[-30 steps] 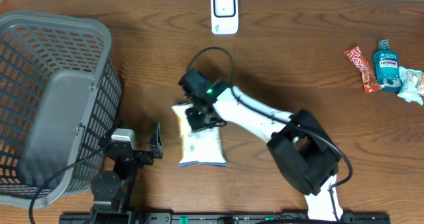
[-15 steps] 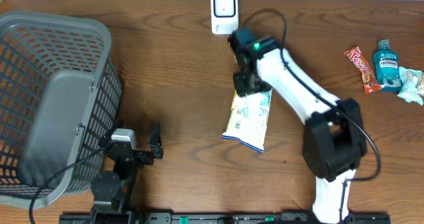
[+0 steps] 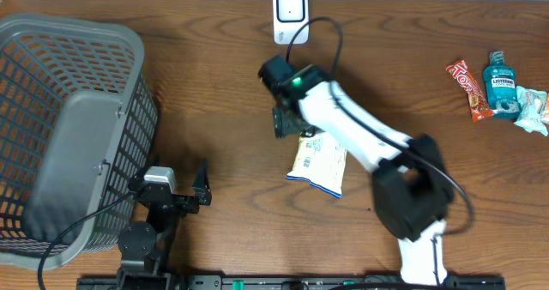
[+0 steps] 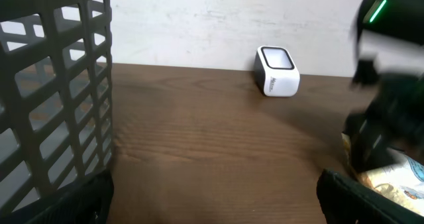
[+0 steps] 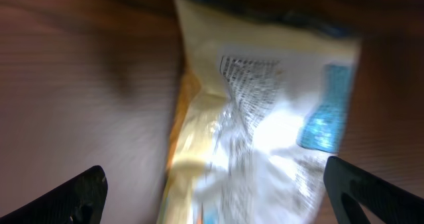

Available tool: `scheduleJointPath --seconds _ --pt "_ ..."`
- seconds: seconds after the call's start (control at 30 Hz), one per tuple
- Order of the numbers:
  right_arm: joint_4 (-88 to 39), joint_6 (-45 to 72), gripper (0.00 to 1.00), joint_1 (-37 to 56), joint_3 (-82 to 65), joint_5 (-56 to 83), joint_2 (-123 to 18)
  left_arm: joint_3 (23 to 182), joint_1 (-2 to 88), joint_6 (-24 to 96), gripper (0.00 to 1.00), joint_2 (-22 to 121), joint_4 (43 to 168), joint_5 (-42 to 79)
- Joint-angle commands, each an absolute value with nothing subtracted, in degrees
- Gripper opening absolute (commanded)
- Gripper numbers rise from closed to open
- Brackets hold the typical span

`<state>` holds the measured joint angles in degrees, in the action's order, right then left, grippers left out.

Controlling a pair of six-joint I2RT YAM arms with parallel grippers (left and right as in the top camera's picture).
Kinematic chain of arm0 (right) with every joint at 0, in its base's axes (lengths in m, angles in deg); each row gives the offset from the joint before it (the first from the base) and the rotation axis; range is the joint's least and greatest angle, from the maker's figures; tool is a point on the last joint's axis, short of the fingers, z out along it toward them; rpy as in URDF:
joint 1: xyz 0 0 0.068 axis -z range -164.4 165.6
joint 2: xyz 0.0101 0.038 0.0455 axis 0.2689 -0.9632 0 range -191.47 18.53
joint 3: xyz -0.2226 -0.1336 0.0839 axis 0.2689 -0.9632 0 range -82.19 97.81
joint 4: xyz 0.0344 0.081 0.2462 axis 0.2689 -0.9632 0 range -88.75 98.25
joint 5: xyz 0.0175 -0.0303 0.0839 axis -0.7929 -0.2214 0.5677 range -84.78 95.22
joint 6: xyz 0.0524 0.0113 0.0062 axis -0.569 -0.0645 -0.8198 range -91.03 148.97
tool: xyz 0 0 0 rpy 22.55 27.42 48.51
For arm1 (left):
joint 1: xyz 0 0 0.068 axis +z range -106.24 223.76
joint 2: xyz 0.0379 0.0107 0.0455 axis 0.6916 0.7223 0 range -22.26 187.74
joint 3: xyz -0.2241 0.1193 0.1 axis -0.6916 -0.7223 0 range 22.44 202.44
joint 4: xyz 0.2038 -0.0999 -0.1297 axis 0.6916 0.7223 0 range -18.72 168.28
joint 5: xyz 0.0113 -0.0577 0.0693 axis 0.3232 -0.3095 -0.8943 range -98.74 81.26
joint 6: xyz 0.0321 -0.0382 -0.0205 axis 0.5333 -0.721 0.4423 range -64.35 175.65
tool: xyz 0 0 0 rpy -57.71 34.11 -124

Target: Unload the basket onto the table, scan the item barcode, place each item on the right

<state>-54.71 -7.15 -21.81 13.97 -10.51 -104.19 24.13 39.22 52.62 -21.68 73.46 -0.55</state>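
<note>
Your right gripper (image 3: 286, 123) hangs wide open and empty at the far end of the snack bag (image 3: 317, 163), which lies flat mid-table, its long axis running from the scanner (image 3: 291, 15) toward the robot, well away from the open left gripper (image 3: 202, 185).

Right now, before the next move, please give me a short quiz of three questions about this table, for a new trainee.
1. True or false: the snack bag lies inside the grey basket.
2. Which thing is nearest to the right gripper? A: the snack bag. B: the white scanner. C: the grey basket.
3. Fill in the missing word: the left gripper, beside the basket, is ___ and holds nothing.
Key: 1 false, the bag lies on the bare table. 2 A. 3 open.
</note>
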Motion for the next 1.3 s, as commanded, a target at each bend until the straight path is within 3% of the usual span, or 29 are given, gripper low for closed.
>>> scheduleJointPath --seconds 0.0,0.23,0.37,0.47,0.87,1.07,1.2,1.27 --pt "-54.87 -13.25 0.99 -22.36 13.34 -15.30 -108.78 22.67 39.51 52.34 0.98 -21.99 74.42 -0.44" --pt "-60.31 -14.69 0.97 -22.23 13.34 -12.32 -117.26 22.67 39.51 52.34 0.98 -21.99 74.42 -0.44" --pt "-61.60 -7.37 0.53 -22.18 13.34 -5.48 -120.23 22.67 39.51 52.34 0.98 -21.99 74.42 -0.44" --pt "-61.77 -2.06 0.01 -21.42 13.34 -1.09 -120.21 22.67 39.51 52.34 0.98 -21.99 74.42 -0.44" --pt "-59.52 17.46 0.01 -19.84 16.03 2.21 -107.51 22.67 39.51 52.34 0.98 -21.99 74.42 -0.44" --pt "-59.35 30.29 0.01 -25.18 15.98 -13.66 -103.03 22.67 39.51 52.34 0.98 -21.99 74.42 -0.44" --pt "-58.47 34.92 0.09 -29.92 15.09 -14.40 -103.03 22.67 39.51 52.34 0.98 -21.99 74.42 -0.44" --pt "-57.44 34.79 0.21 -32.19 14.65 -14.38 -103.03 22.67 39.51 52.34 0.98 -21.99 74.42 -0.44"
